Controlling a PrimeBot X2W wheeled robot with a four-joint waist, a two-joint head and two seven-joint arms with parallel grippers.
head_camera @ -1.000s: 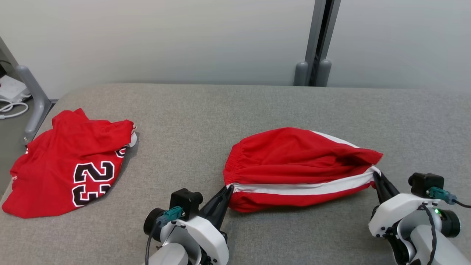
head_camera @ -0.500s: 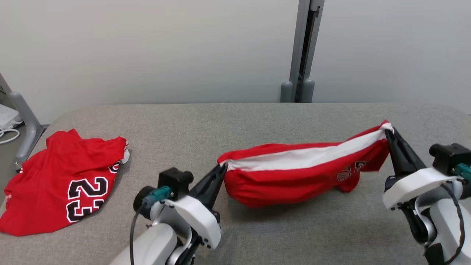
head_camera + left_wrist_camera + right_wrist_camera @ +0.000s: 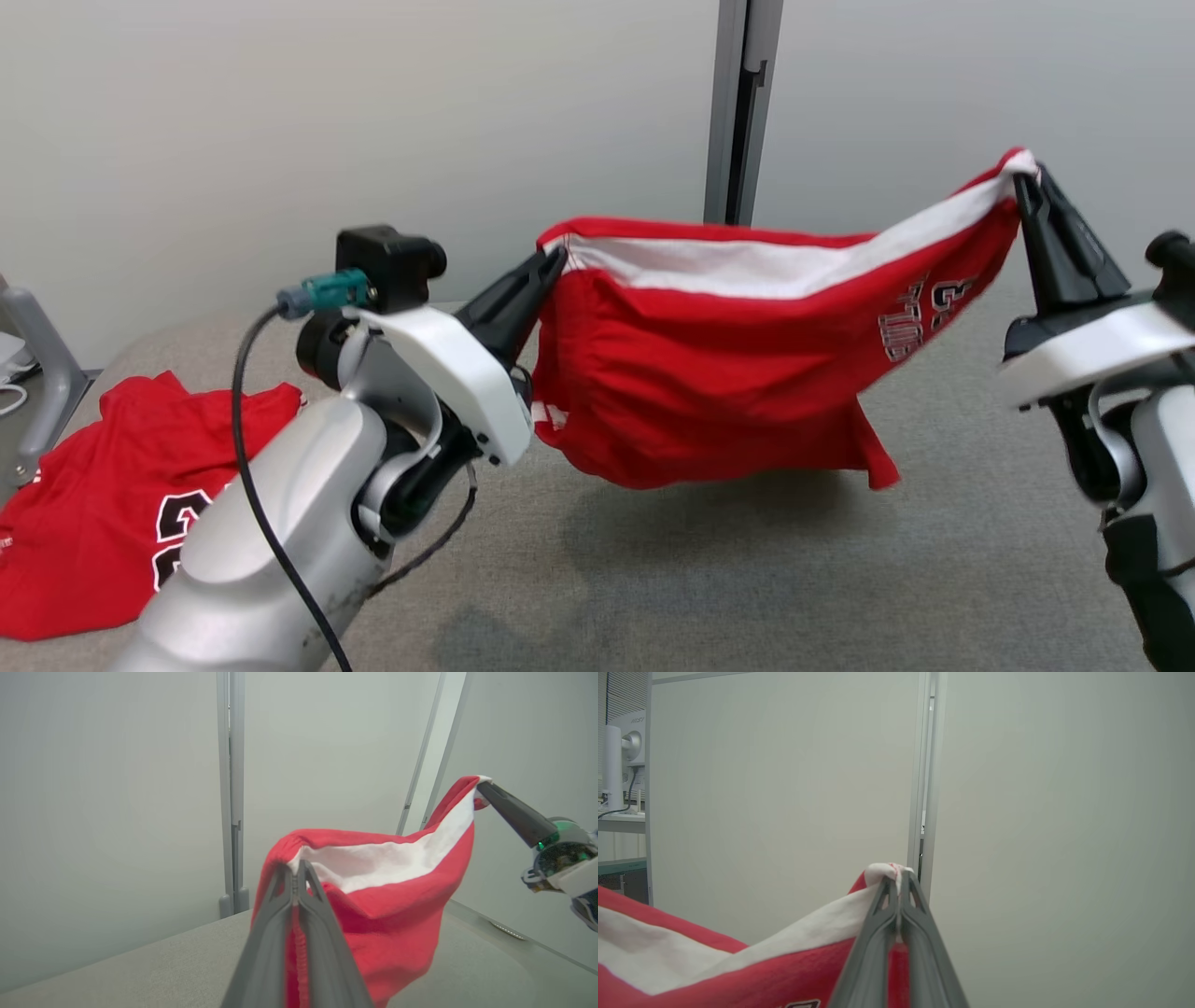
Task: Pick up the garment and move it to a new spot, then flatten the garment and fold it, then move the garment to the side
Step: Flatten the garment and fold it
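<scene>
The garment (image 3: pixel 728 373) is a pair of red shorts with a broad white stripe, hanging in the air above the grey table (image 3: pixel 709 579). My left gripper (image 3: pixel 557 257) is shut on its left top corner, and my right gripper (image 3: pixel 1024 177) is shut on its right top corner, held a little higher. The cloth sags between them with its lower edge off the table. In the left wrist view the closed fingers (image 3: pixel 299 872) pinch the red waistband of the garment (image 3: pixel 387 896), and the right gripper (image 3: pixel 481 786) grips the far corner. In the right wrist view my own gripper (image 3: pixel 899 877) pinches the garment's white tip (image 3: pixel 784 961).
A second red garment (image 3: pixel 103 523) with black-and-white numbers lies crumpled at the table's left end. A grey metal leg (image 3: pixel 37 373) stands at the far left edge. A pale wall with a vertical grey post (image 3: pixel 738 112) runs behind the table.
Both grippers have risen, lifting the shorts off the table and stretching them in the air. The camera has tilted up, so the table sits lower in view.
</scene>
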